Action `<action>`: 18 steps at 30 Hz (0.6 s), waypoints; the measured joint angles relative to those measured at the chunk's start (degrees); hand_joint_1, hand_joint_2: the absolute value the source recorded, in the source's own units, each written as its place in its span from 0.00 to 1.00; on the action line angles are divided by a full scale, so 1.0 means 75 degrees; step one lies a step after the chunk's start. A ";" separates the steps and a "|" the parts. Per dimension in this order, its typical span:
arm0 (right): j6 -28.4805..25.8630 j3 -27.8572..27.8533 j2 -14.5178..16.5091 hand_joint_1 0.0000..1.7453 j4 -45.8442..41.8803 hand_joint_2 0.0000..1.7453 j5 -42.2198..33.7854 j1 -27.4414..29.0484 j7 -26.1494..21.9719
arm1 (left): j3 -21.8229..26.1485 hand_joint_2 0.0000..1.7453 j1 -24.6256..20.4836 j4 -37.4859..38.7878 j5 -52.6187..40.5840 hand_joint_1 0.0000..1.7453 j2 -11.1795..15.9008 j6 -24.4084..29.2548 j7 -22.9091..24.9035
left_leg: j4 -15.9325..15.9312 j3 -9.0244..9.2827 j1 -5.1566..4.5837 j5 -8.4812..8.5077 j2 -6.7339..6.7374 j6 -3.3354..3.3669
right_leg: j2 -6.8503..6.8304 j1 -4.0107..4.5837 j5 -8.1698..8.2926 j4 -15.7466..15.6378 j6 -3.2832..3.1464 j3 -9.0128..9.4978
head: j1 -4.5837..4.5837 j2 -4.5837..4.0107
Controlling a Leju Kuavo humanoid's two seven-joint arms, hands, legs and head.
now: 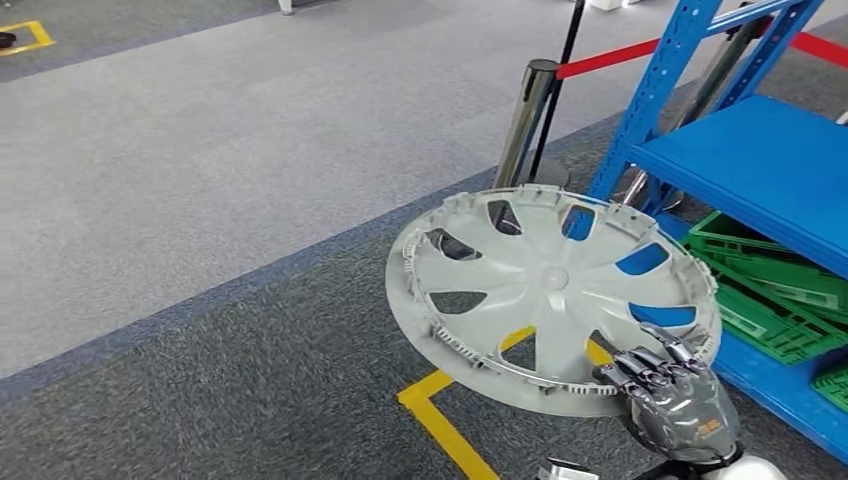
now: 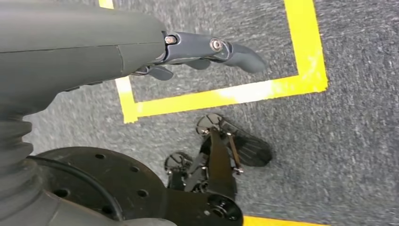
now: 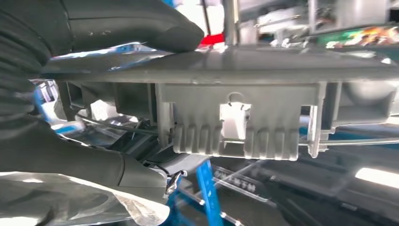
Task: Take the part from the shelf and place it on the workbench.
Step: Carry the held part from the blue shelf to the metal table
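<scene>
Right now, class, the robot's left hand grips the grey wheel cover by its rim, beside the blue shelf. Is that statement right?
Not quite. The hand is wrong: the right hand grips the grey wheel cover by its rim, as the head view shows. The left hand holds nothing and hangs over the carpet with its yellow tape. The rest stands: the cover is beside the blue shelf.

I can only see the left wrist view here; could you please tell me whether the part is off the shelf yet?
Observer: Yes, the right hand holds the grey wheel cover by its rim, out in front of the blue shelf.
Operator: Thank you. Is it level?
Observer: No, it is tilted in the head view.
Operator: And what remains on the shelf?
Observer: Green crates sit on the lower tier.
</scene>
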 joint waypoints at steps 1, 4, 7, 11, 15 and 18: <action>-0.0005 0.0069 -0.0001 1.00 0.0030 1.00 0.0016 -0.0066 0.0012 | 0.0028 1.00 0.0001 0.0000 0.0016 0.00 0.0002 -0.0015 -0.0029 | 0.0018 -0.0045 0.0011 0.0020 -0.0096 -0.0042 | -0.0046 0.0008 0.0001 -0.0032 -0.0037 0.0024 | 0.0008 0.0000; -0.0011 0.0279 -0.0003 1.00 0.0153 1.00 0.0116 -0.0293 0.0120 | 0.0114 1.00 0.0027 0.0000 0.0033 0.00 0.0023 -0.0008 -0.0025 | 0.0225 -0.0177 0.0017 -0.0089 0.0048 -0.0158 | -0.0370 -0.0003 0.0023 -0.0050 -0.0161 0.0070 | -0.0018 0.0000; -0.0013 0.0472 -0.0003 1.00 0.0261 1.00 0.0150 -0.0446 0.0208 | 0.0136 1.00 0.0000 0.0000 -0.0009 0.00 0.0021 0.0039 0.0127 | 0.1546 -0.0800 0.0030 -0.0723 0.0736 -0.0267 | -0.0768 0.0051 -0.0014 -0.0061 -0.0265 0.0113 | -0.0113 0.0000; -0.0013 0.0606 -0.0003 1.00 0.0375 1.00 0.0148 -0.0579 0.0248 | 0.0140 1.00 0.0032 0.0000 -0.0055 0.00 0.0025 0.0117 0.0280 | 0.1593 -0.0801 0.0038 -0.0436 0.0921 -0.0220 | -0.1221 0.0117 -0.0084 -0.0061 -0.0295 0.0181 | -0.0116 0.0000; -0.0015 0.0708 -0.0003 1.00 0.0416 1.00 0.0151 -0.0659 0.0244 | 0.0144 1.00 0.0025 0.0000 -0.0126 0.00 0.0085 0.0157 0.0418 | 0.0092 -0.0084 -0.0170 0.0064 0.1453 0.0006 | -0.1550 0.0155 -0.0156 -0.0086 -0.0223 0.0255 | -0.0123 0.0000; -0.0016 0.0742 -0.0003 1.00 0.0423 1.00 0.0171 -0.0717 0.0213 | 0.0155 1.00 0.0072 0.0000 -0.0128 0.00 0.0128 0.0114 0.0377 | -0.0124 0.0009 -0.0175 0.0101 0.1256 0.0106 | -0.1702 0.0170 -0.0205 -0.0168 -0.0141 0.0333 | -0.0122 0.0000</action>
